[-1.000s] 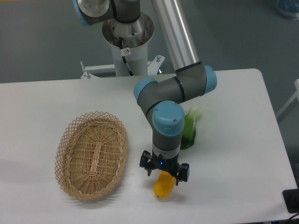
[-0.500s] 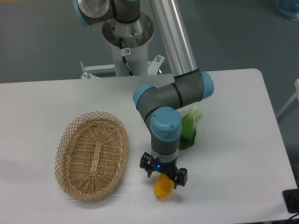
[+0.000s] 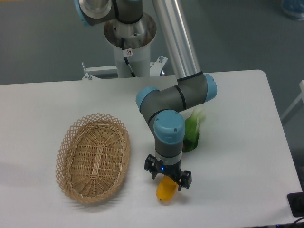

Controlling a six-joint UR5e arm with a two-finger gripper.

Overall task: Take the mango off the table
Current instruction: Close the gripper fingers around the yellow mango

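The mango is a yellow-orange oval fruit lying on the white table near its front edge. My gripper hangs straight down over the mango's upper end, its black fingers on either side of the fruit. The jaws are open and stand apart from the mango. The mango's lower end sticks out below the gripper.
A wicker basket lies on the table left of the gripper. A green leafy vegetable lies just behind the arm's wrist to the right. The robot's base column stands behind the table's far edge.
The gripper has sunk lower over the mango and shifted slightly. The mango has stayed in the same spot on the table.
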